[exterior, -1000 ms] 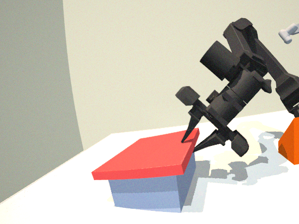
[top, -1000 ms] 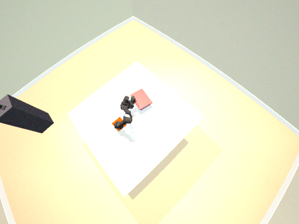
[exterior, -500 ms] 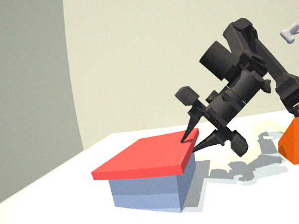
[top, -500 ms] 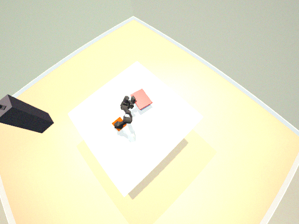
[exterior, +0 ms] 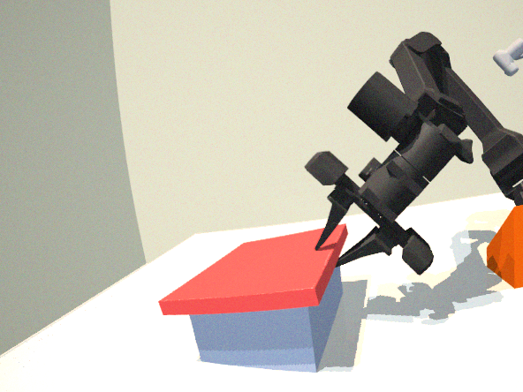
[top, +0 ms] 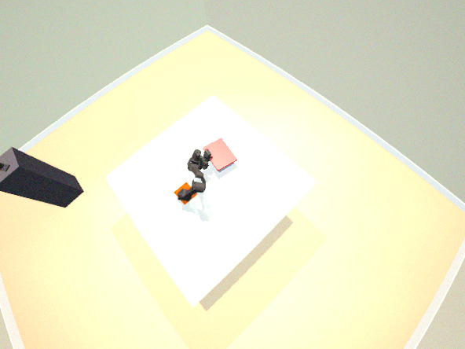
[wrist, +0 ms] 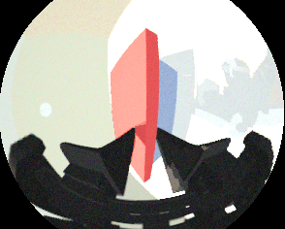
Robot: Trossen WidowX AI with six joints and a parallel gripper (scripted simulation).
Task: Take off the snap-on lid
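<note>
The red lid (top: pixel 221 153) (exterior: pixel 256 274) (wrist: pixel 128 92) is on top of the blue storage box (exterior: pixel 256 333) (wrist: pixel 168 92). In the exterior view it is tilted, with its edge on the gripper's side higher than the opposite edge. My gripper (exterior: pixel 327 257) (wrist: pixel 146 129) is shut on that raised edge, one fingertip on the lid's top face and the other at its underside. The box stands on the table. The contact between lid and box along the far side is hidden.
An orange block (top: pixel 185 185) (exterior: pixel 508 252) is at the arm's base on the white table (top: pixel 243 212) (exterior: pixel 132 349). A large dark block (top: pixel 43 178) shows at the left of the top view. A small pale object (exterior: pixel 508 62) shows at the upper right of the exterior view.
</note>
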